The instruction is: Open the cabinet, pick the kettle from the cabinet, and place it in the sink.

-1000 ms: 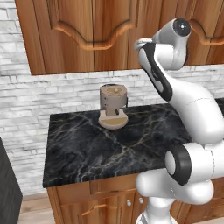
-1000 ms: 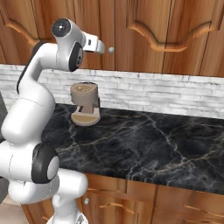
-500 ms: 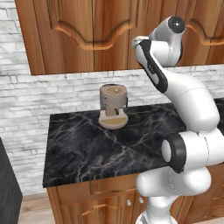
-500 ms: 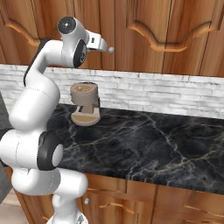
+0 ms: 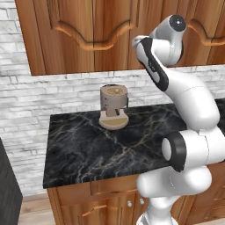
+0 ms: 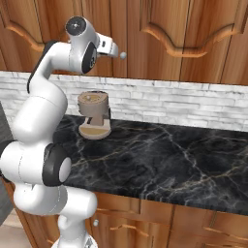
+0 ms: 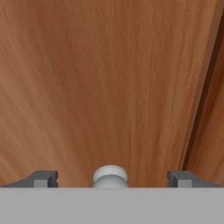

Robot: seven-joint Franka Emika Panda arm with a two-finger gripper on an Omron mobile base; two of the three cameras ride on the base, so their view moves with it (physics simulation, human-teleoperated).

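Since a second ago the arm has reached closer to the cabinet (image 6: 160,34); its knob (image 7: 110,176) sits dead ahead, centred between the spread fingers (image 7: 43,178) of the gripper (image 7: 111,179).

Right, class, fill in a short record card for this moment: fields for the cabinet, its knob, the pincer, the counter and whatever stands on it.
cabinet: reddish-brown wood, arched panel doors, shut
knob: small, round, silver; sits between the two fingertips in the hand view
pincer: open, level with the knob, one fingertip on each side, not yet closed on it
counter: black marble with gold veins
coffee machine: tan, cylindrical, upright at the back of the counter near the brick wall
task stage: door not yet opened
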